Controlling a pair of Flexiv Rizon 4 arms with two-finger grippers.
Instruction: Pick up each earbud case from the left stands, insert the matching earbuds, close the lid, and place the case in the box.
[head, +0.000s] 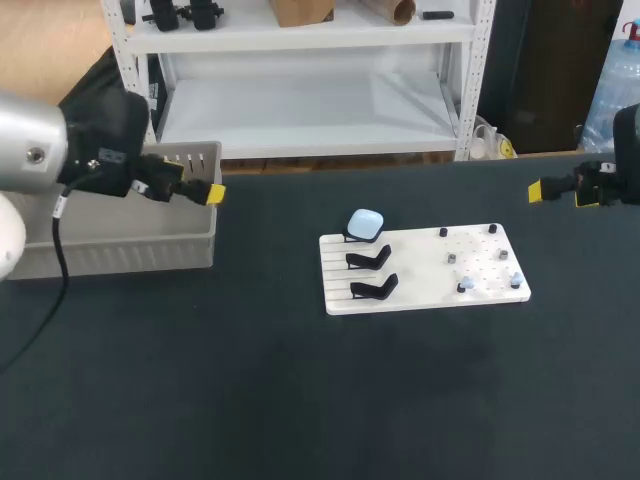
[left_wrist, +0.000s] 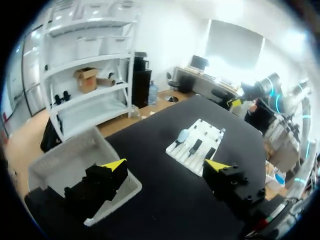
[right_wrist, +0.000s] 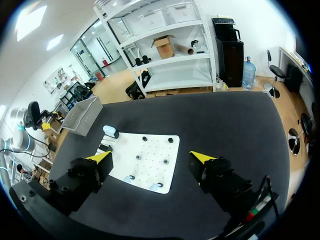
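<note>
A white board (head: 425, 268) lies mid-table. Three black stands line its left part; the far one carries a pale blue earbud case (head: 365, 222), lid shut, while the other two stands (head: 370, 274) are bare. Small earbuds (head: 463, 287) sit on pegs on the board's right part. My left gripper (head: 205, 190) hangs open above the grey box (head: 120, 240), nothing between its fingers. My right gripper (head: 560, 193) hovers open over the table's far right, well off the board. From the left wrist the case (left_wrist: 183, 135) lies far ahead. From the right wrist the earbuds (right_wrist: 131, 178) show near the board's near edge.
The grey box (left_wrist: 55, 160) stands at the table's left, beneath my left gripper (left_wrist: 166, 166); its inside looks bare. Dark tabletop surrounds the board (right_wrist: 165, 145) on all sides, with wide room toward the near edge.
</note>
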